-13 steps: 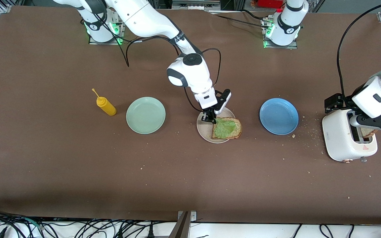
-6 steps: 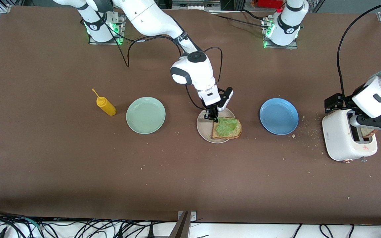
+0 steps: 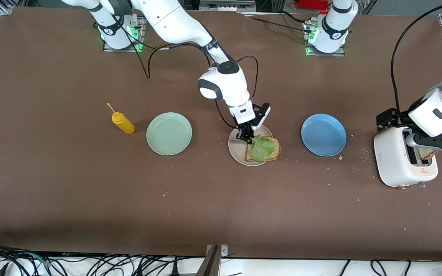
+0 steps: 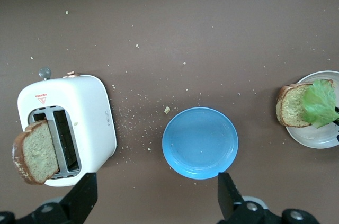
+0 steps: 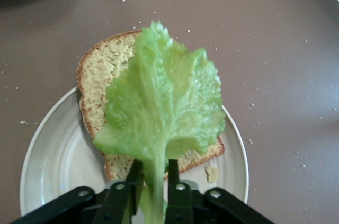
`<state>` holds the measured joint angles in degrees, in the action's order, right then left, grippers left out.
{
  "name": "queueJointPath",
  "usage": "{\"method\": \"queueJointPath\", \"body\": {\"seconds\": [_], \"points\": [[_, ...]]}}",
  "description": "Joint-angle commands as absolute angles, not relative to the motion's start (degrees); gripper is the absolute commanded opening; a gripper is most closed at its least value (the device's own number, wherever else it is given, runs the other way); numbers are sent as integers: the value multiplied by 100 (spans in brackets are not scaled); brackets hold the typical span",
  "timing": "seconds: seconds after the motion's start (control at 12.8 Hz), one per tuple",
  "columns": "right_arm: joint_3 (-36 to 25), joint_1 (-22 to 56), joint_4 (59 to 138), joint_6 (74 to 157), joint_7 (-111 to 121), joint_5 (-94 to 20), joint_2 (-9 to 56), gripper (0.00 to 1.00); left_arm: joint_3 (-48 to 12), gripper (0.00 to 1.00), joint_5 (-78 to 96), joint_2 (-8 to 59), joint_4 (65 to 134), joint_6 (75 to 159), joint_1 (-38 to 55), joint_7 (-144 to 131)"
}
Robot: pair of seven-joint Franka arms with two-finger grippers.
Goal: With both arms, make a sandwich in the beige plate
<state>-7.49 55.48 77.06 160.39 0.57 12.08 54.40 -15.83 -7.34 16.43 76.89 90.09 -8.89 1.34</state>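
Note:
The beige plate sits mid-table with one brown bread slice on it. A green lettuce leaf lies over that slice. My right gripper is low over the plate's rim, opening around the leaf's stem. In the right wrist view the leaf rises from the bread and plate into the gripper. My left gripper is open and empty over the toaster; its wrist view shows this too. A second bread slice stands tilted in the toaster slot.
A white toaster stands at the left arm's end. A blue plate lies between it and the beige plate. A mint-green plate and a yellow squeeze bottle lie toward the right arm's end. Crumbs lie near the toaster.
My right gripper has shifted slightly toward the left arm's end with the lettuce stem, and the leaf has settled further onto the bread. The left arm has not moved.

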Motion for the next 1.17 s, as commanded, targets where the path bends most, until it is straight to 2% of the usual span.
{"method": "queueJointPath", "body": {"seconds": [0.0, 0.39, 0.62, 0.86, 1.09], "points": [[-835, 5581, 7488, 16084, -97, 1301, 5572, 100, -1582, 100, -598, 1582, 7699, 8974, -905, 97], [-835, 5537, 7383, 16049, -62, 1248, 5494, 100, -1582, 100, -598, 1582, 7699, 8974, -905, 97], [-800, 5318, 7453, 15839, 8, 1064, 5108, 100, -1582, 100, -598, 1582, 7699, 8974, -905, 97], [-529, 4950, 7453, 14857, 79, 793, 4563, 100, -1582, 100, -598, 1582, 7699, 8974, -905, 97], [-448, 4572, 7453, 13662, 955, -303, 3948, 100, -1582, 100, -598, 1582, 7699, 8974, -905, 97]]}}
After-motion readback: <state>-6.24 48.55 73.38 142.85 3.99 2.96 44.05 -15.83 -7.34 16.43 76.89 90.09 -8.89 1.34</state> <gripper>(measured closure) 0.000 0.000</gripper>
